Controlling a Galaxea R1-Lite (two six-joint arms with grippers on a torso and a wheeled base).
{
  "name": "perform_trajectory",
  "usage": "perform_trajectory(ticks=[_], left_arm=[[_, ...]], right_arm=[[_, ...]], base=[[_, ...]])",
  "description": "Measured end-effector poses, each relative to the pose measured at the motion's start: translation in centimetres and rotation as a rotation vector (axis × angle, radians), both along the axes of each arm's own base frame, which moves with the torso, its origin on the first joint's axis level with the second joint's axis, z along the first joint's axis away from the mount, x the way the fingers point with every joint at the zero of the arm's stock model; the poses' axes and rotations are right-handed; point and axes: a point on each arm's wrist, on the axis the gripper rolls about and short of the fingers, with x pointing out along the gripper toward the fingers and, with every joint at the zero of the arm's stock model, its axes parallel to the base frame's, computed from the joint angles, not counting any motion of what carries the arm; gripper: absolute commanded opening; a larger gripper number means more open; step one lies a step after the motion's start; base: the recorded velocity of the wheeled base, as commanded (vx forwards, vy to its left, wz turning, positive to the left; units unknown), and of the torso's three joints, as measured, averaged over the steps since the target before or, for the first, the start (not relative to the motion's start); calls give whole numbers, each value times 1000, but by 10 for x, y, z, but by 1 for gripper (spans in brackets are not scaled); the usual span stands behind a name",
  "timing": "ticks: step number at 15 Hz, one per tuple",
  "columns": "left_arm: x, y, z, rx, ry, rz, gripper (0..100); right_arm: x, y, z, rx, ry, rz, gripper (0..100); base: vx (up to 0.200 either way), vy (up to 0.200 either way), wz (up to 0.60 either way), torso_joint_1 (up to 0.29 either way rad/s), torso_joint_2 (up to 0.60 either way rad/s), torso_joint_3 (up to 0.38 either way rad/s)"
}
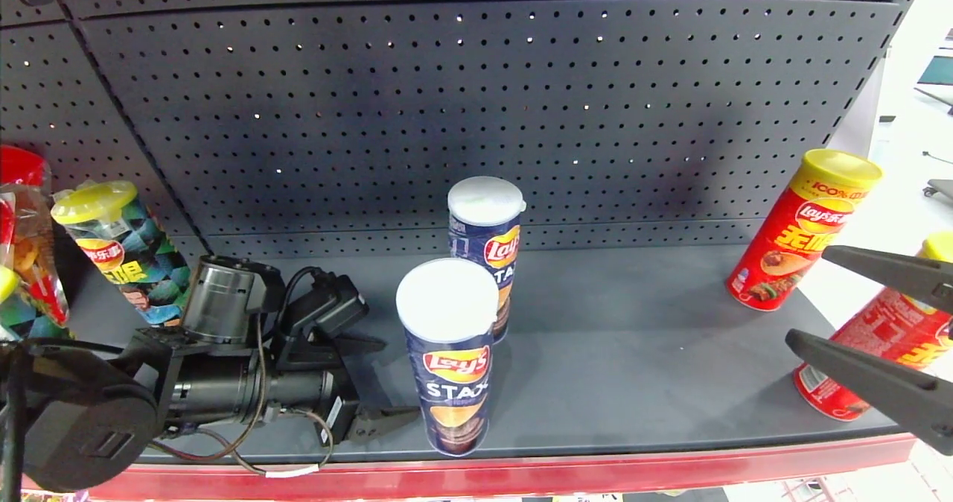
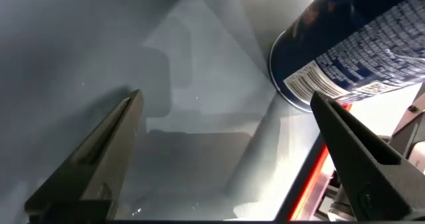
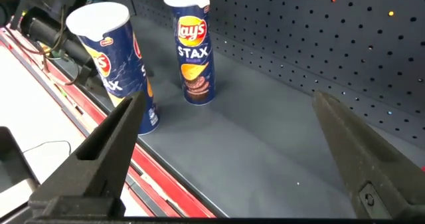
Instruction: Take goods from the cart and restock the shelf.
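Observation:
Two blue chip cans stand upright on the dark shelf. The front can is near the shelf's red edge, and the rear can is just behind it. My left gripper lies low on the shelf just left of the front can, open, with nothing between its fingers. In the left wrist view the front can sits beyond one finger of my left gripper. My right gripper hangs open at the shelf's right end, holding nothing. The right wrist view shows the front can and rear can past my right gripper.
Two red chip cans with yellow lids stand at the right end, one further back and one by my right gripper's fingers. A multicoloured can and snack bags are at the far left. A perforated back panel closes the shelf.

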Motion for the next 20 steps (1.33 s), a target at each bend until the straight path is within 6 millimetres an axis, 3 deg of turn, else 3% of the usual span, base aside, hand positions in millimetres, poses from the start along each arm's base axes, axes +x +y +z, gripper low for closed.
perform_trajectory(ticks=[20], left_arm=[[8, -12, 1, -18, 13, -3, 100]], right_arm=[[0, 0, -1, -2, 3, 0, 100]], base=[[0, 0, 0, 0, 0, 0]])
